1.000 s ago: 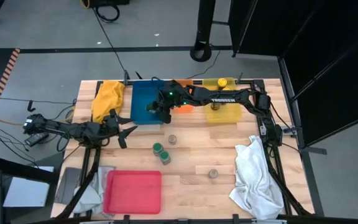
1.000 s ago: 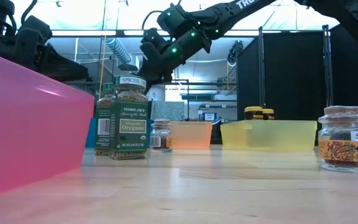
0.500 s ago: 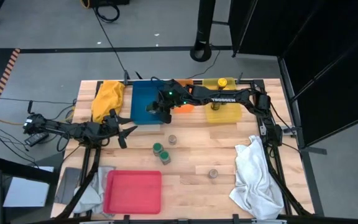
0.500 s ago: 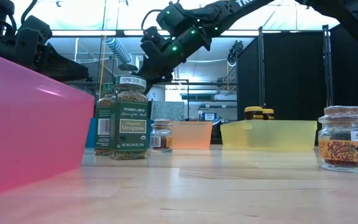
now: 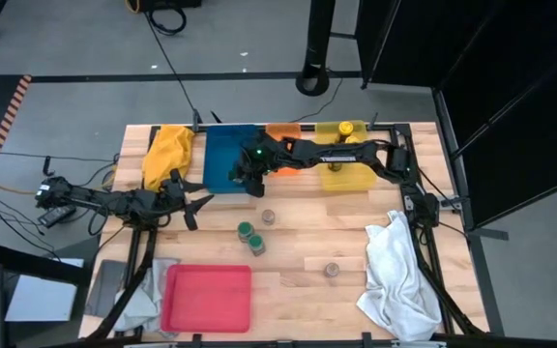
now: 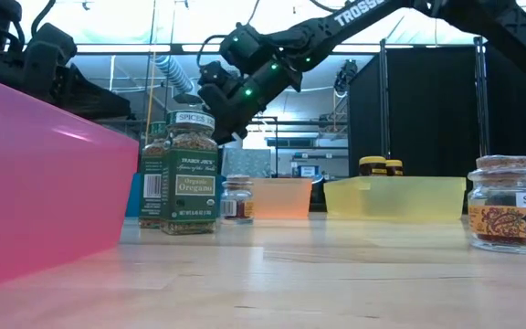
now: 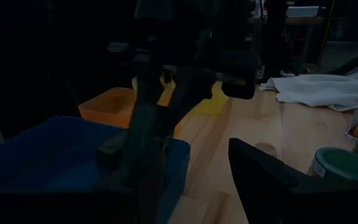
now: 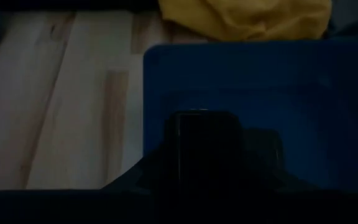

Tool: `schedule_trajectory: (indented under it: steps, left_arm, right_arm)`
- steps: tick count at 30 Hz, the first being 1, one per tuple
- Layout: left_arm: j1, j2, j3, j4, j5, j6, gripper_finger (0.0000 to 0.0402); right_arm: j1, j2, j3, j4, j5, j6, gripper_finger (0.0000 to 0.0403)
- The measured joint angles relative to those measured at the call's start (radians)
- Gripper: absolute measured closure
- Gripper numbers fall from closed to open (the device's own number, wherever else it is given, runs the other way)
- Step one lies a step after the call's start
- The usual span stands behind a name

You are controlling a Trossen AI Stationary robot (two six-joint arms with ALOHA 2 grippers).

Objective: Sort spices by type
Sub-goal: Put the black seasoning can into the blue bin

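Observation:
My right gripper (image 5: 241,176) reaches over the blue tray (image 5: 219,155), shut on a small spice jar (image 8: 207,146). Two green-lidded jars (image 5: 251,237) stand on the table's middle, the front one labelled oregano (image 6: 190,183). A small grey-topped jar (image 5: 268,217) stands beside them and another (image 5: 332,271) nearer the white cloth. Yellow-lidded jars (image 6: 379,166) sit in the yellow tray (image 5: 348,176). My left gripper (image 5: 197,204) waits open at the table's left, left of the blue tray. My right gripper pinches the spice jar between its two fingers, which hide its sides; only its end face (image 8: 207,134) shows. The fingers slant down from the table's right side. The jar hangs over the blue tray's floor; whether it touches the floor I cannot tell.
An orange tray (image 5: 282,131) stands between the blue and yellow ones along the far edge. A pink tray (image 5: 207,298) lies at the near left. A yellow cloth (image 5: 167,153) lies at the far left and a white cloth (image 5: 399,275) at the near right.
My right gripper has sunk toward the blue tray with the spice jar, staying shut on it, and has tipped a little further down.

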Motion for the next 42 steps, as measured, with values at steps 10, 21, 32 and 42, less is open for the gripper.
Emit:
schedule_trajectory:
  steps: [10, 21, 32, 42]
  left_arm:
    - [0.000, 0.008, 0.000, -0.002, -0.013, 0.002, 0.0218]
    - [0.000, 0.008, 0.000, 0.001, -0.015, 0.001, 0.0218]
    - [0.000, 0.008, 0.000, 0.000, -0.015, 0.000, 0.0218]
    - [0.000, 0.008, 0.000, 0.000, -0.015, -0.001, 0.0218]
  right_arm:
    - [-0.003, 0.020, 0.059, -0.061, 0.004, -0.005, 0.0266]
    - [-0.004, 0.020, 0.058, -0.111, 0.026, -0.007, 0.0266]
    - [-0.004, 0.020, 0.057, -0.120, 0.028, -0.008, 0.0266]
    - [-0.004, 0.020, 0.057, -0.136, 0.039, 0.002, 0.0266]
